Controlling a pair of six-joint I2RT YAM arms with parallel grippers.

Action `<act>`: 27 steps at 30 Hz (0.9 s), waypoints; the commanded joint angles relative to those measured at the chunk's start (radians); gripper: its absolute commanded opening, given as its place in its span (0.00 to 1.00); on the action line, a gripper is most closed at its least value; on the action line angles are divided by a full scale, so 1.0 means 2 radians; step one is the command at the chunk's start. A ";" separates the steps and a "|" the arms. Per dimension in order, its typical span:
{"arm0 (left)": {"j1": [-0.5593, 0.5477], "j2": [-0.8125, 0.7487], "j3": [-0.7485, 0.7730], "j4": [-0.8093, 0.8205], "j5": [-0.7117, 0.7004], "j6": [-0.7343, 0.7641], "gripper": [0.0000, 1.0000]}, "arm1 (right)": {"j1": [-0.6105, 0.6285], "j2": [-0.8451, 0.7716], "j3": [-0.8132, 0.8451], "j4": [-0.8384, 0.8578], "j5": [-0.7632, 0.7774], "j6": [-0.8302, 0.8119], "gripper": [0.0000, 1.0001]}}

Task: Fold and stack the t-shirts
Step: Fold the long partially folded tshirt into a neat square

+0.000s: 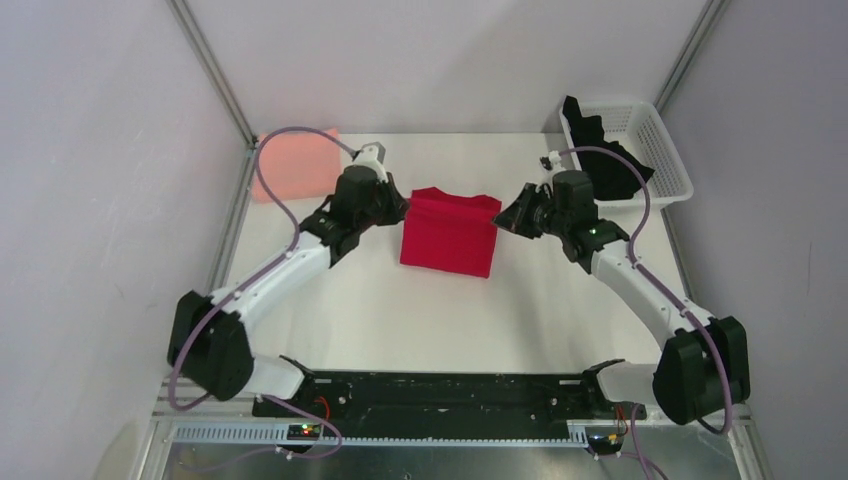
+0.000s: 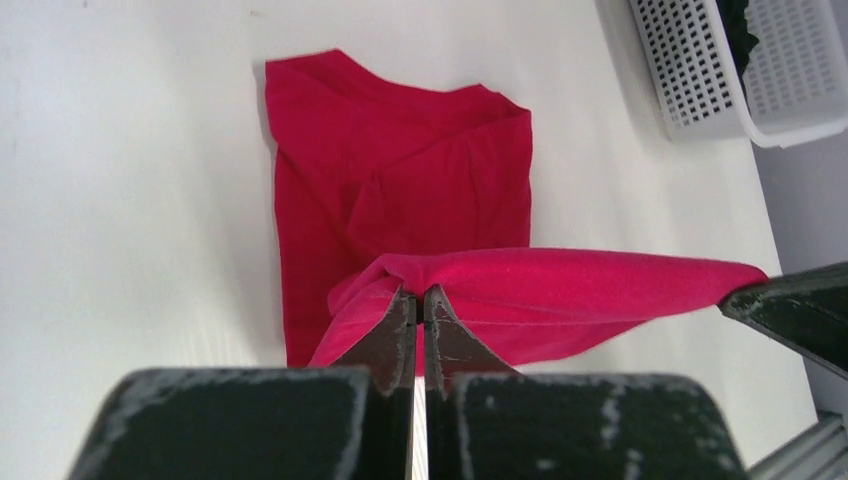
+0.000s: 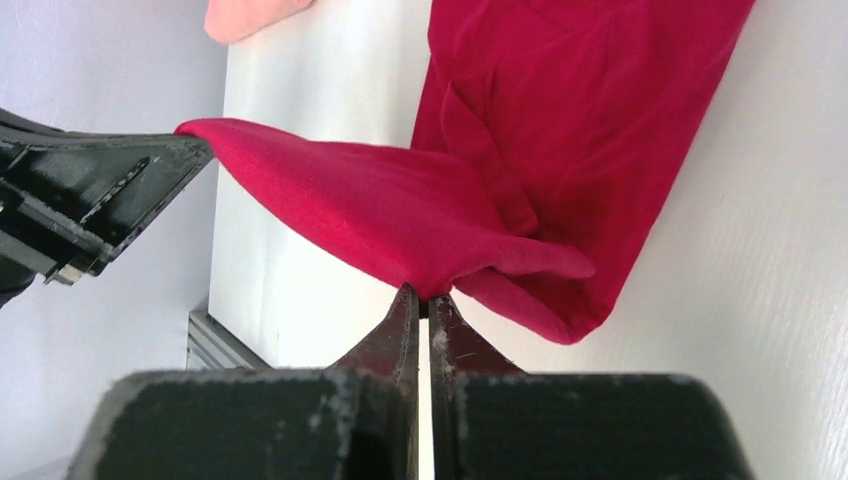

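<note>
One white table (image 1: 380, 310) between pale walls (image 1: 100, 150) bears the red t-shirt (image 1: 447, 240).

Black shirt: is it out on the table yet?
No, the black shirt sits in the basket at the table's far right corner.

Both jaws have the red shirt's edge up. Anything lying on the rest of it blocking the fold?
Nothing visible. The flat part of the red t-shirt is bare; the salmon-pink t-shirt at the far-left corner and the black t-shirt in the white mesh basket lie apart from it.
</note>
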 commanded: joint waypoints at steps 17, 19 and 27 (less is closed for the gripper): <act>0.068 0.297 0.226 0.008 0.061 0.071 0.00 | -0.091 0.255 0.100 0.097 -0.055 0.000 0.00; 0.072 0.316 0.239 0.005 0.066 0.067 0.00 | -0.093 0.271 0.108 0.097 -0.049 0.000 0.00; 0.090 0.371 0.282 -0.002 0.094 0.056 0.10 | -0.107 0.340 0.159 0.107 -0.063 0.002 0.03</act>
